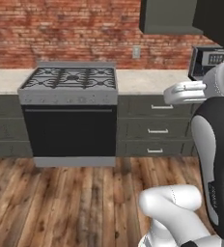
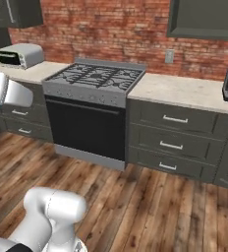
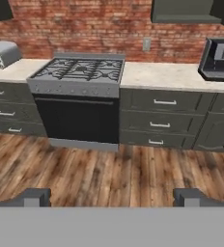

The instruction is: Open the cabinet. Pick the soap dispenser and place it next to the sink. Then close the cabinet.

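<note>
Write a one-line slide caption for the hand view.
Open hand faces a gas stove flanked by drawers, wall cabinet above.

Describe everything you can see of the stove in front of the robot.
The stove is a freestanding range, grey metal-look, with black grates over gas burners on top and a dark closed oven door below with a bar handle. It stands upright on the wood floor against the brick wall, flanked by grey-green drawers under a pale countertop.

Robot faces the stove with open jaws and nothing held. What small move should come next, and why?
Probably drive the base toward a wall cabinet: the gripper is open and empty, far back over the wood floor, facing the stove. No sink or soap dispenser can be made out here.
</note>
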Motion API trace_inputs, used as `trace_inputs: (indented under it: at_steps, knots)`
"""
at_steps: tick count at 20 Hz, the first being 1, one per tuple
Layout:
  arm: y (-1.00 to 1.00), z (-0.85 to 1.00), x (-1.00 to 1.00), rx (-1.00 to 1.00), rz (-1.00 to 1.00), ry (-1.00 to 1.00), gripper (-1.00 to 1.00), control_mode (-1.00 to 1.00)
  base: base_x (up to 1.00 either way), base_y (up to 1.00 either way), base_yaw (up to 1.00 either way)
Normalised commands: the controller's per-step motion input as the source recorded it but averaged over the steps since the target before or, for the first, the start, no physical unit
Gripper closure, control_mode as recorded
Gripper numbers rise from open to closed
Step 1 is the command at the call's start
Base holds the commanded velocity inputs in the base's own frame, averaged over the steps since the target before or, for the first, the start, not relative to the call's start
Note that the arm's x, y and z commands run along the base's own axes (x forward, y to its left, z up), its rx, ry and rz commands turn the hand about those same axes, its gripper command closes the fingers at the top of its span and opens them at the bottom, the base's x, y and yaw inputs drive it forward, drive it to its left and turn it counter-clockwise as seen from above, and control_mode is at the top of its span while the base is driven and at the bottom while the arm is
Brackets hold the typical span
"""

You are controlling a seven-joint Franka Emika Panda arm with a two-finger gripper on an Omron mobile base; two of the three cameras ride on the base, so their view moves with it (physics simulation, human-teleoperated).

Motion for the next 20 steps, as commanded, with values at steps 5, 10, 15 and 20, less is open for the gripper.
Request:
trace_inputs:
  at_steps: [5,10,15,20]
  knots:
    - [0.0,0.0,0.0,0.0,0.0,0.0,-1.0,1.0,1.0,0.0,-0.07]
    - [0.0,0.0,0.0,0.0,0.0,0.0,-1.0,1.0,1.0,0.0,-0.15]
    - [0.0,0.0,0.0,0.0,0.0,0.0,-1.0,1.0,0.92,-0.11,-0.21]
    - [0.0,0.0,0.0,0.0,0.0,0.0,-1.0,1.0,0.54,-0.01,-0.31]
